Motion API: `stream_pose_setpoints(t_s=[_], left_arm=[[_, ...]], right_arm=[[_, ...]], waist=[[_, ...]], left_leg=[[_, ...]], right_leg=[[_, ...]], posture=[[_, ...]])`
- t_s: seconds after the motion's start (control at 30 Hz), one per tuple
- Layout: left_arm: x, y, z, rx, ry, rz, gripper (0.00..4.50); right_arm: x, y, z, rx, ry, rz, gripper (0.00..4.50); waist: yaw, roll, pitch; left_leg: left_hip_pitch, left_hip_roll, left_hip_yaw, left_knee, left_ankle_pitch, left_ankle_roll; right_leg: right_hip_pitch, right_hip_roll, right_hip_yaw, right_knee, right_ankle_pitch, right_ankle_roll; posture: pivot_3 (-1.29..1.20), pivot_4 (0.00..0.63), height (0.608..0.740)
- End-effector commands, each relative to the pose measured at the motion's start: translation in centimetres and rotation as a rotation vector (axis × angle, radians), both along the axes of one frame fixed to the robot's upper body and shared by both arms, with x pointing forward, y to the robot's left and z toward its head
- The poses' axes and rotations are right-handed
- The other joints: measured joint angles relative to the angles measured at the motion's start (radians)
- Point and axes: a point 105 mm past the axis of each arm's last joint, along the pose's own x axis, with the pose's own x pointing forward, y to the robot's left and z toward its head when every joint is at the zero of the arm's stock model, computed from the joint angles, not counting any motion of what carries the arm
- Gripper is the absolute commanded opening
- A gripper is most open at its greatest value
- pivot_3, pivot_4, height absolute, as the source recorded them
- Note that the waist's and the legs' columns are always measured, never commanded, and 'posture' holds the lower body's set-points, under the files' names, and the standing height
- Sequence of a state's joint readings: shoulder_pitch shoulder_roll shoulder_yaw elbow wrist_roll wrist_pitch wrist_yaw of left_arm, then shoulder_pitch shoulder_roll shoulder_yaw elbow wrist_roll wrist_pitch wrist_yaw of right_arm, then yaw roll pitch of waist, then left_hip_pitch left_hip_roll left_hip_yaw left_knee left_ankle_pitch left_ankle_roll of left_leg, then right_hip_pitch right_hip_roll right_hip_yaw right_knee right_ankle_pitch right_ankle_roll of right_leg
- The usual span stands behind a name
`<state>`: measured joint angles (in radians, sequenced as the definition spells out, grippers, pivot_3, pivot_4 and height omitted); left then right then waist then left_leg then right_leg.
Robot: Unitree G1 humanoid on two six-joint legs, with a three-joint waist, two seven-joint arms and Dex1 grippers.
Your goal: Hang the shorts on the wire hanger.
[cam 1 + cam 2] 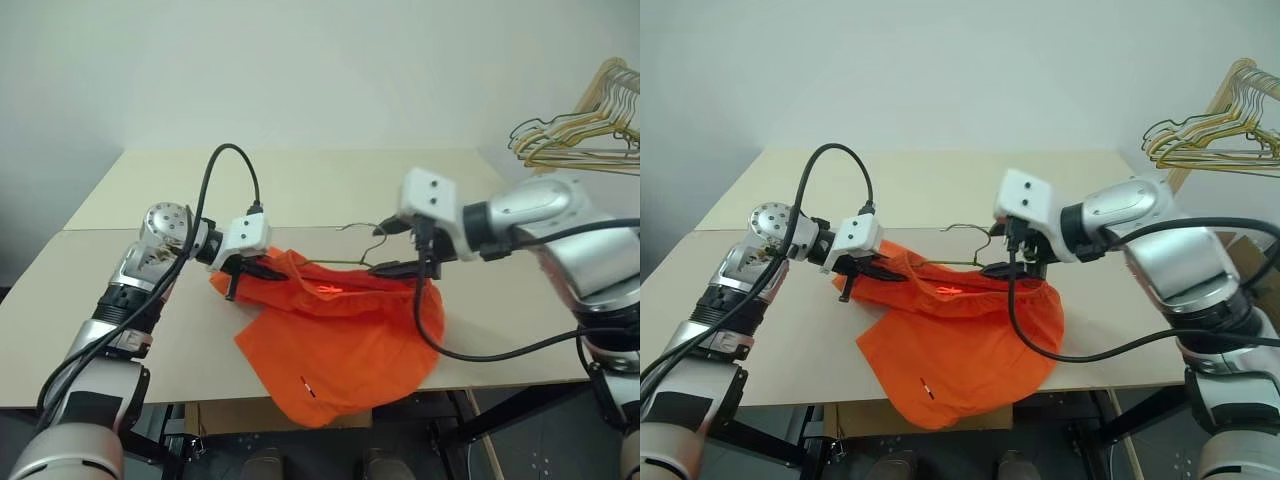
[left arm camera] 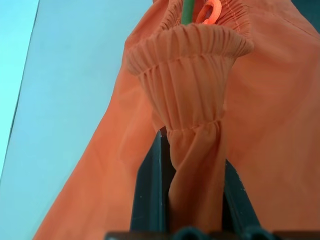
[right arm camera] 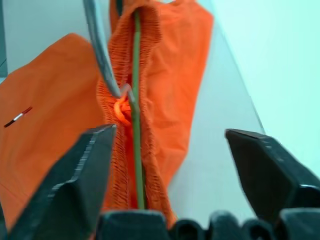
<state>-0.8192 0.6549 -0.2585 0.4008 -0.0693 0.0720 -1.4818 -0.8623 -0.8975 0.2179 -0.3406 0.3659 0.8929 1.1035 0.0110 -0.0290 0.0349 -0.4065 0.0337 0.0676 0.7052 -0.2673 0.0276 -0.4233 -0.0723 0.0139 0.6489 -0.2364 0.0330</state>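
Observation:
The bright orange shorts (image 1: 340, 350) lie crumpled at the table's front edge, one leg hanging over it. My left gripper (image 1: 268, 270) is shut on the gathered waistband (image 2: 192, 115) at the shorts' left end; in the left wrist view the fabric is pinched between its fingers. The thin wire hanger (image 1: 372, 248) sits along the waistband, with its hook sticking up behind the shorts and its wire (image 3: 136, 75) running inside the elastic. My right gripper (image 3: 169, 132) is open at the shorts' right end, with the waistband and the hanger wire between its fingers.
A bunch of several gold and dark wire hangers (image 1: 590, 120) hangs on a rack at the far right. The beige table (image 1: 150, 330) stretches left and behind the shorts. A cardboard box (image 1: 230, 412) sits under the front edge.

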Motion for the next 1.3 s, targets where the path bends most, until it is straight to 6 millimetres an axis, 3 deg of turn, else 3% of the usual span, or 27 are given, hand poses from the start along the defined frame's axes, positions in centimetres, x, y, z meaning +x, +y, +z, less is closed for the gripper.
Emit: stream_pose_setpoints(t_s=[0.03,0.1,0.17,0.3,0.57,0.73,0.83,1.2,1.3], left_arm=[[0.1,-0.3,1.4,-0.032,-0.032,-0.001,0.00],[0.2,-0.1,1.4,-0.042,-0.016,0.014,0.00],[0.2,0.0,1.5,-0.054,-0.002,0.024,0.00],[0.0,0.1,2.4,-0.093,0.045,0.025,0.00],[0.0,0.5,2.8,-0.067,0.052,0.006,0.00],[-0.2,0.6,2.8,-0.061,0.053,0.000,0.00],[-0.1,0.7,2.8,-0.059,0.052,0.000,0.00],[-0.5,0.9,2.4,-0.048,0.041,-0.003,0.00],[-0.6,0.9,2.4,-0.046,0.029,-0.018,0.00]], right_arm=[[-0.4,-2.1,2.9,0.084,-0.071,-0.054,4.44],[-0.8,-4.2,3.4,0.105,-0.073,-0.097,4.44],[-0.9,-5.8,2.7,0.061,-0.080,-0.145,4.44],[-1.4,-8.2,-1.8,-0.007,0.049,-0.216,4.44],[0.4,-8.2,-6.0,-0.031,0.114,-0.276,4.44],[0.8,-6.3,-6.4,-0.021,0.146,-0.188,4.44],[0.6,-5.5,-6.8,-0.047,0.168,-0.123,3.82],[-0.8,-3.1,-6.3,-0.074,0.211,0.070,0.04],[-1.3,-3.1,-6.4,-0.087,0.235,0.104,0.04]], waist=[[0.001,0.000,0.000],[0.002,0.000,0.000],[0.003,0.000,0.000],[-0.001,-0.001,0.000],[-0.024,0.000,0.000],[-0.024,0.000,0.000],[-0.023,0.000,0.000],[-0.012,0.000,0.000],[-0.008,0.000,0.000]], left_leg=[[0.000,0.000,0.000,0.000,0.000,0.000],[0.000,0.000,0.000,0.000,0.000,0.000],[0.000,0.000,0.000,0.000,0.000,0.000],[0.001,0.000,0.000,0.000,0.000,0.000],[0.002,0.000,0.000,0.000,0.000,0.000],[0.001,0.000,0.000,0.000,0.000,0.000],[0.001,0.000,0.000,0.000,0.000,0.000],[0.001,0.000,0.000,0.000,0.000,0.000],[0.001,0.000,0.000,0.000,0.000,0.000]], right_leg=[[0.000,0.000,0.000,0.000,0.000,0.000],[0.000,0.000,0.000,0.000,0.000,0.000],[0.001,-0.001,0.000,-0.001,0.000,0.000],[0.002,-0.001,0.000,-0.001,0.000,0.000],[0.001,0.001,0.002,0.000,0.000,0.000],[0.001,0.001,0.002,-0.001,0.000,0.000],[0.001,0.001,0.002,-0.001,0.000,0.000],[0.001,0.001,0.002,-0.001,0.000,0.000],[0.001,0.001,0.002,-0.001,0.000,0.000]], posture=[[0.00,0.000,0.740],[0.00,0.000,0.740],[0.00,0.000,0.740],[0.00,0.000,0.740],[0.00,0.000,0.740],[0.01,0.000,0.740],[0.02,0.000,0.740],[0.04,0.000,0.740],[0.04,0.000,0.740]])
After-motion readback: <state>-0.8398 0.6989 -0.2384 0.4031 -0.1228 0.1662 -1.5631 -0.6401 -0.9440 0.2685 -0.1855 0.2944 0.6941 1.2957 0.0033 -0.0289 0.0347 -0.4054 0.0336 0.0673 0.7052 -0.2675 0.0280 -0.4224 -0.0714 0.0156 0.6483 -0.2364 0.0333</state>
